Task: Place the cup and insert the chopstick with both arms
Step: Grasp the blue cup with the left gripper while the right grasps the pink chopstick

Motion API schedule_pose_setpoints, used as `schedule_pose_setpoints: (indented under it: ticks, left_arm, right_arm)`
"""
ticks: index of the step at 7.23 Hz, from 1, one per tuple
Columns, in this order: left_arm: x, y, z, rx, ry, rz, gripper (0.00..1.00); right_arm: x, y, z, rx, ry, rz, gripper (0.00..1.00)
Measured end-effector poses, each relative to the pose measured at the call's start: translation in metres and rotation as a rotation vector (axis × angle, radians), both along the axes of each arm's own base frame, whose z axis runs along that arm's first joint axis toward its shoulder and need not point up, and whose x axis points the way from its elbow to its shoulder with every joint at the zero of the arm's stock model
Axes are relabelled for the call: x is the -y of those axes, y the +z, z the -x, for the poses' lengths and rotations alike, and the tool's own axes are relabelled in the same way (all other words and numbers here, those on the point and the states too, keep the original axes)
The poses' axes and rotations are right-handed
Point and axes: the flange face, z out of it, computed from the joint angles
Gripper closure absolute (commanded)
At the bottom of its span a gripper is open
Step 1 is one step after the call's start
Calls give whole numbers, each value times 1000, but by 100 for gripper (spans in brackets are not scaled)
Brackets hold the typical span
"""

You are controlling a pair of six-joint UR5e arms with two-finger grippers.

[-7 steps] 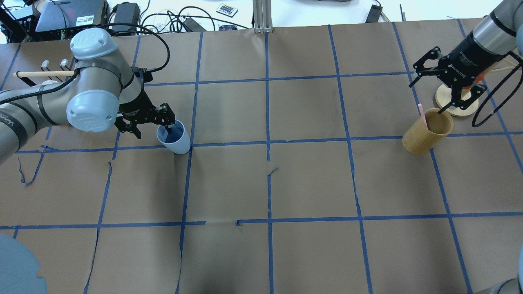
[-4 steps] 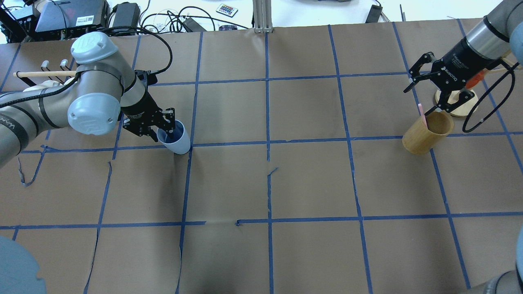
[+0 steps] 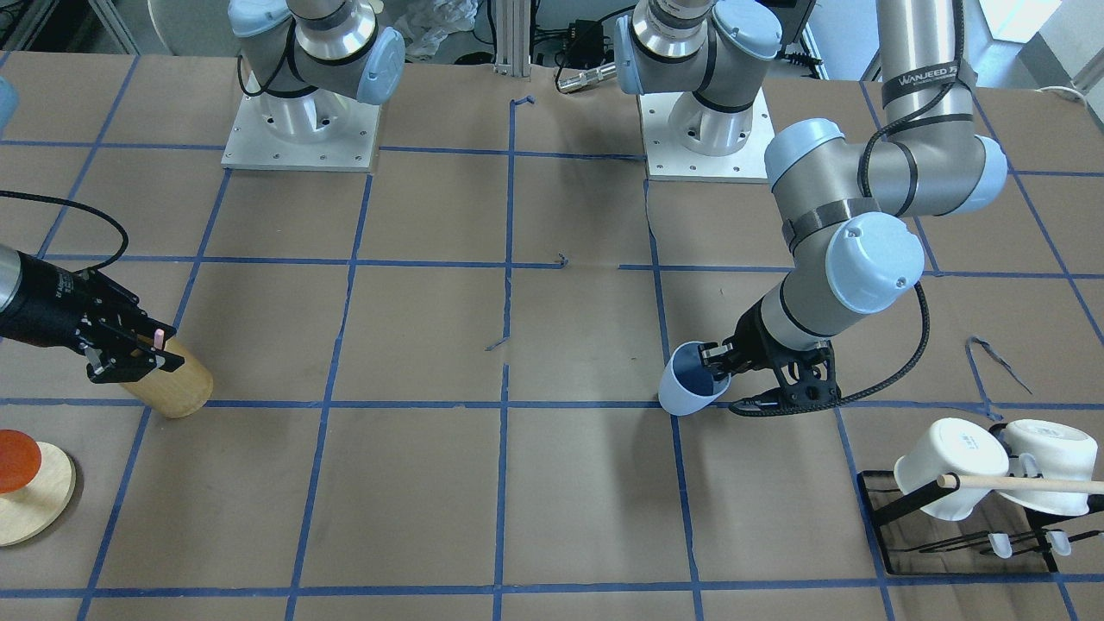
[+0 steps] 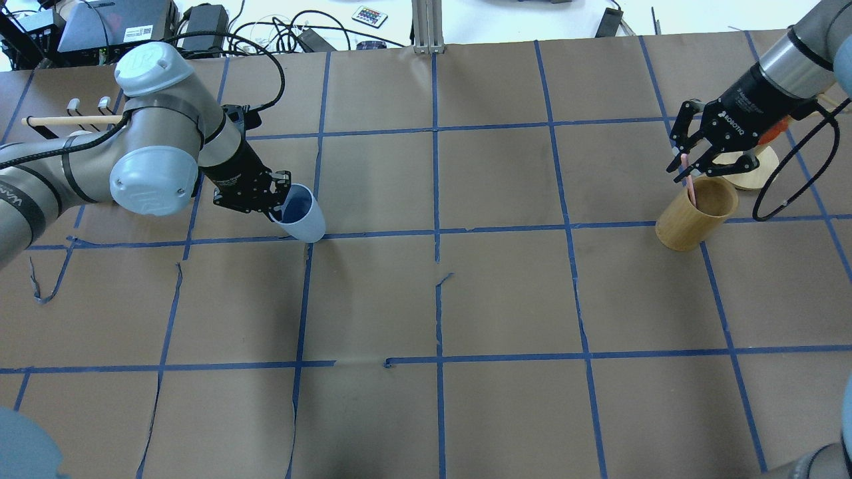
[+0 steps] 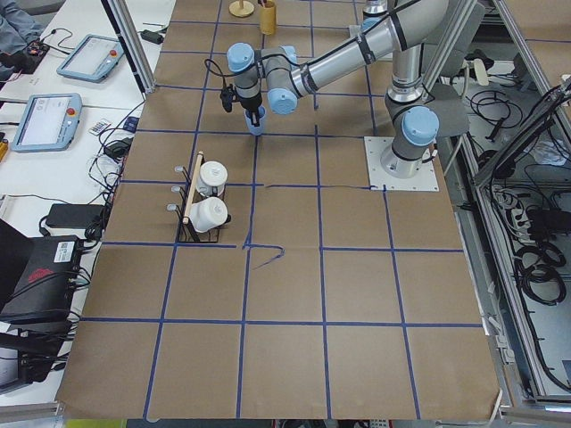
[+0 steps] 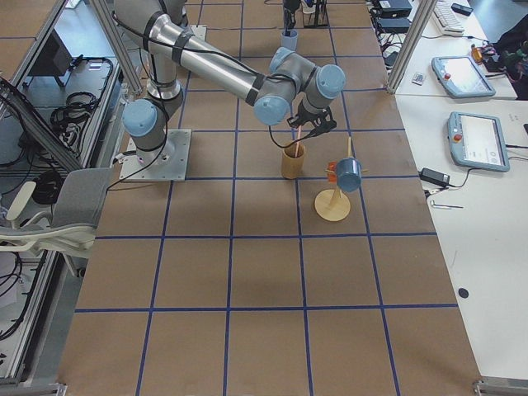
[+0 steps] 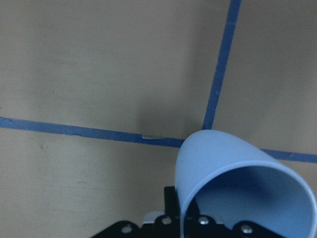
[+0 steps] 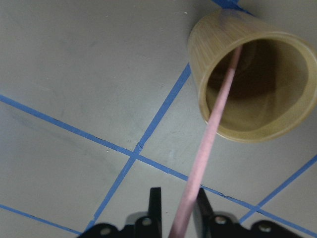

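I had the left hand [image 4: 278,201] clamped on the cup [image 4: 305,221] by its rim, to carry it; the right hand [image 4: 685,166] was closing on the chopstick [image 8: 214,126] just above the wooden cup [image 4: 689,223], to draw it out.

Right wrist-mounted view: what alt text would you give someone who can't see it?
A pink chopstick runs from between the black fingertips of the right gripper into a tan wooden cup seen from above. Brown paper with blue tape lines lies beneath.

We see a tan wooden cup [image 4: 695,213] upright on the paper-covered desk [image 4: 506,299], a round wooden base [image 3: 39,496] near it, and two white mugs [image 3: 949,470] on a black rack [image 3: 888,517].
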Motion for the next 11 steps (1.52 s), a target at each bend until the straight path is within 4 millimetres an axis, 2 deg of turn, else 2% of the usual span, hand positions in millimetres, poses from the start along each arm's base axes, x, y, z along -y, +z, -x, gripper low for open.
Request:
schedule_pose_setpoints:
  ticks: [1,2,4,5,7,8,9,11]
  left_arm:
    - [3,14,36,-9,23,17,100]
    - [3,22,80,-12,56,25,100]
    - [-1,15,159,-14,95,40,100]
    - [-1,5,187,-11,100,61,100]
    - [-2,-14,217,2,106,77,100]
    - [2,-13,226,1,109,86,100]
    - [7,-10,231,7,110,94,100]
    - [10,-20,230,36,106,93,100]
  right_arm:
    - [-1,2,0,2,-4,-6,100]
    - [-2,4,0,3,-6,-9,100]
    - [-8,18,-1,-1,-16,-6,100]
    - [-11,27,1,0,-28,-12,100]
    - [-13,50,5,24,-53,-37,100]
    - [-12,66,6,37,-66,-49,100]
    - [-11,85,4,42,-72,-44,100]
    - [-12,120,-10,62,-68,9,100]
